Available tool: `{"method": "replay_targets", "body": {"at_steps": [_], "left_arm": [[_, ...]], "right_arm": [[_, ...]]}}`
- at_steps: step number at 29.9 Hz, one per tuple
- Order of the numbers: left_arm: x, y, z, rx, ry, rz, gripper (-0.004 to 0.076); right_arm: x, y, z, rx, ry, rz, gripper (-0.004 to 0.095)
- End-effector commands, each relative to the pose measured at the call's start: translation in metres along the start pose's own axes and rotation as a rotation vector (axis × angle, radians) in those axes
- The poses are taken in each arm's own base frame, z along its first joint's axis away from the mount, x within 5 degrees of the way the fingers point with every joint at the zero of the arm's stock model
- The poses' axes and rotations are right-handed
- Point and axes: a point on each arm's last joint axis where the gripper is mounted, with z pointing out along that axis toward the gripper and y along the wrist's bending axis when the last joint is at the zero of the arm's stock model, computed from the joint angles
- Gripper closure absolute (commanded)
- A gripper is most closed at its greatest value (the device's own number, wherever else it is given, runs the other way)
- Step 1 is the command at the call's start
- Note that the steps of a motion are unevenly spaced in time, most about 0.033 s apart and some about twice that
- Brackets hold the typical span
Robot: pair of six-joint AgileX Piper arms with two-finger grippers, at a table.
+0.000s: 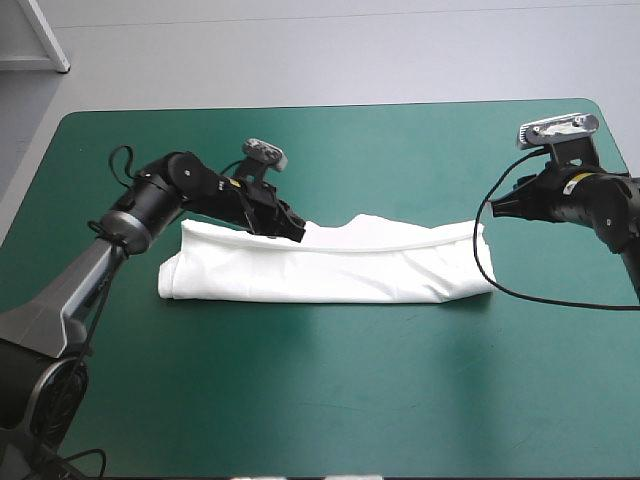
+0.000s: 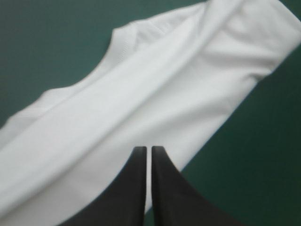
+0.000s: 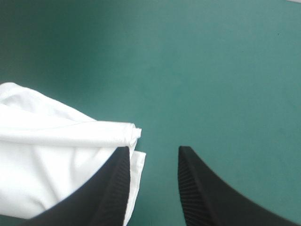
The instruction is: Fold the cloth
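Held left gripper (image 2: 149, 148) shut above far edge of long folded T-shirt (image 1: 330, 265); held right gripper (image 3: 153, 149) spread open beside its right end on teal-green cover (image 1: 400, 400).

You see the T-shirt (image 2: 141, 94) running off the left wrist view's edges, a bit of it hidden behind the closed black fingers of the left hand (image 2: 149, 149), its end partly covered by one finger of the right hand (image 3: 153, 150), that hand's fingertips too dark to make out from above
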Motion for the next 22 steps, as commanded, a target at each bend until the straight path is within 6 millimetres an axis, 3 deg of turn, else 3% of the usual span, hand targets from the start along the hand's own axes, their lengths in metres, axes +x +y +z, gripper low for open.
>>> {"method": "replay_targets", "body": {"at_steps": [1, 5, 11, 17, 22], "left_arm": [[-0.003, -0.022, 0.013, 0.049, -0.024, 0.001, 0.0705], [0.011, -0.022, 0.051, 0.056, 0.044, -0.016, 0.0705], [0.02, -0.011, 0.083, 0.048, 0.097, -0.044, 0.0705], [0.028, -0.003, 0.101, 0.056, 0.15, -0.069, 0.0705], [0.03, -0.001, 0.105, 0.056, 0.16, -0.072, 0.0705]], "right_arm": [[0.001, -0.003, -0.007, 0.024, -0.035, 0.015, 0.0583], [0.016, -0.005, 0.008, 0.01, -0.018, 0.076, 0.0583], [0.039, -0.027, 0.035, -0.08, 0.022, 0.251, 0.0555], [0.049, -0.039, 0.064, -0.216, 0.087, 0.31, 0.0436], [0.06, -0.036, 0.089, -0.293, 0.192, 0.301, 0.042]]}}
